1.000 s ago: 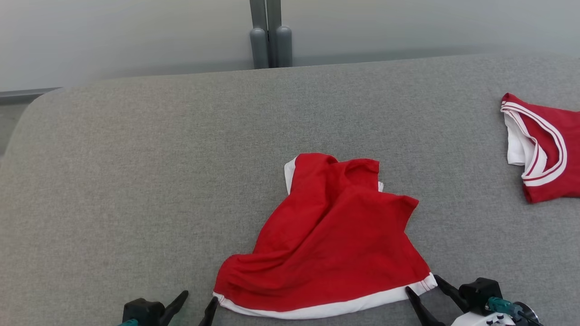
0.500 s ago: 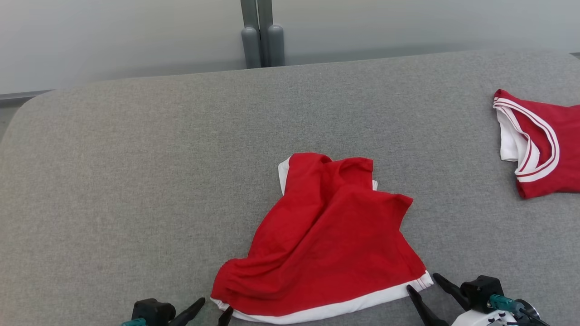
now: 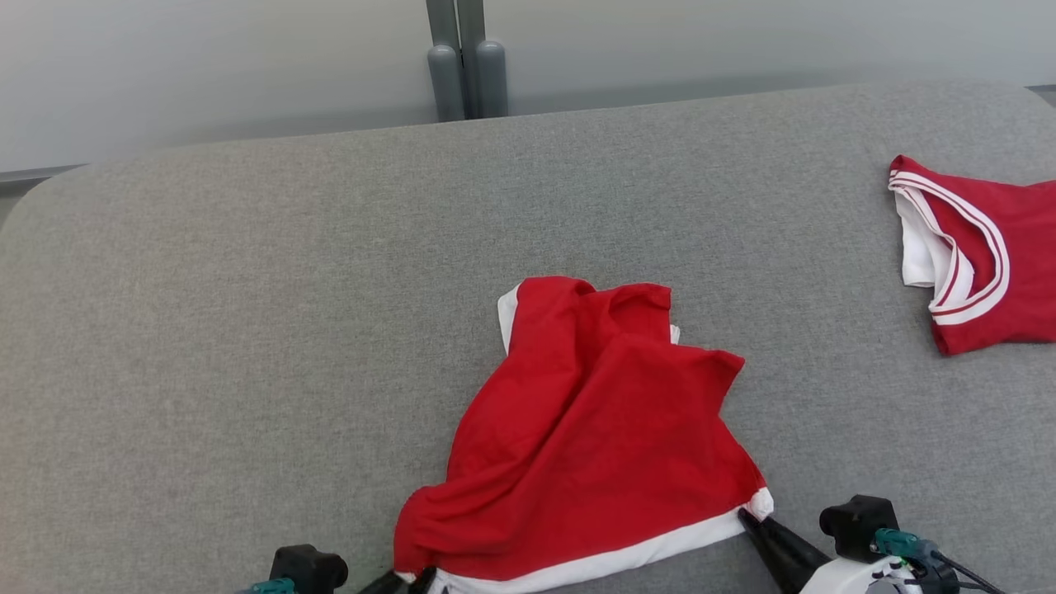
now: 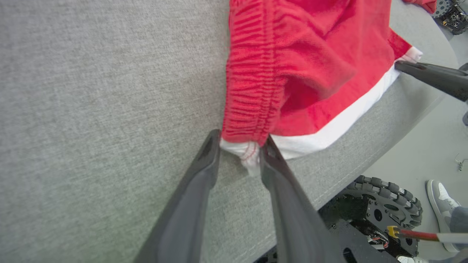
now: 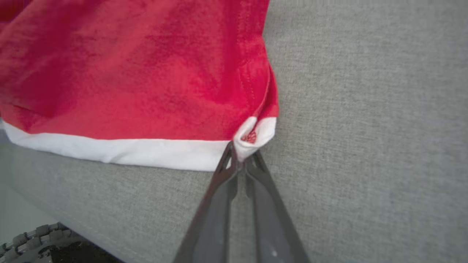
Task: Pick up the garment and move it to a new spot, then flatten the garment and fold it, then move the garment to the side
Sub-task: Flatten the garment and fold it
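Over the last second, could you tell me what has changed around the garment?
The left gripper advanced to the white hem of the garment. The right gripper closed on its right corner; the left gripper narrowed around the left corner, grip uncertain. The garment lies crumpled where it was; the other red garment is untouched.

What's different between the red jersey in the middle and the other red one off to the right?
The middle jersey lies rumpled with a plain white hem; the right-hand jersey shows striped trim round an opening. The middle jersey has the right gripper pinching one hem corner and the left gripper astride the other; the right-hand jersey lies untouched. Both are red and white, on the grey surface.
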Controlling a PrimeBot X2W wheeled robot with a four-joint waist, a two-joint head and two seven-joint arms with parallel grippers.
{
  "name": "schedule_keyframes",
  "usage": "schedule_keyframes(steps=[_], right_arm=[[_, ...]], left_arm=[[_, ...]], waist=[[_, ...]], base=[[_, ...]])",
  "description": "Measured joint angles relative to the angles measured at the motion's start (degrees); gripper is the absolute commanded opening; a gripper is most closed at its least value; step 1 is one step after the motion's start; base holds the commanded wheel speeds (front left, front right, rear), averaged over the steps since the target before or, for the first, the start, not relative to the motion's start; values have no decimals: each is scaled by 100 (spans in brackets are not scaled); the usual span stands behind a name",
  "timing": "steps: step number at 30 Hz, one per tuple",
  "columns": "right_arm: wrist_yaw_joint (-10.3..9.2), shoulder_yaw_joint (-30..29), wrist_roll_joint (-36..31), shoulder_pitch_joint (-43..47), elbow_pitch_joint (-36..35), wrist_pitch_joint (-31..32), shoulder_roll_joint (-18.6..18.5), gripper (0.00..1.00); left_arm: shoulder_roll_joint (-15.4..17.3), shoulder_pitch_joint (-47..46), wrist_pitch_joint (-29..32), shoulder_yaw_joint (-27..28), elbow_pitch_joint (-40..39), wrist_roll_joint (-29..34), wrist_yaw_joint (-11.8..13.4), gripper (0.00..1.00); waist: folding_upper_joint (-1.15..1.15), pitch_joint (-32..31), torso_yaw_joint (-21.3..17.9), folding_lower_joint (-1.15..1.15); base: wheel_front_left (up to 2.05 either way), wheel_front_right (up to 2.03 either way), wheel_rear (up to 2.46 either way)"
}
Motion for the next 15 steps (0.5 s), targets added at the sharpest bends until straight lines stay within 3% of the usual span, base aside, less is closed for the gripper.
schedule_keyframes(steps=[7, 11, 15], right_arm=[[0, -230, 1333, 121, -998, 26, -274, 0], [-1, -754, 2009, 305, -2145, 56, -716, 0], [-1, -1403, 2577, 404, -3501, 301, -1111, 0]], left_arm=[[178, 48, -9, 135, -599, -609, 26, 0], [225, 259, 1, 452, -1863, -1170, 89, 0], [494, 199, 203, 750, -3204, -1283, 374, 0]], waist=[[0, -47, -32, 0], [0, -23, -81, 0], [0, 110, -112, 0]], base=[[0, 0, 0], [0, 0, 0], [0, 0, 0]])
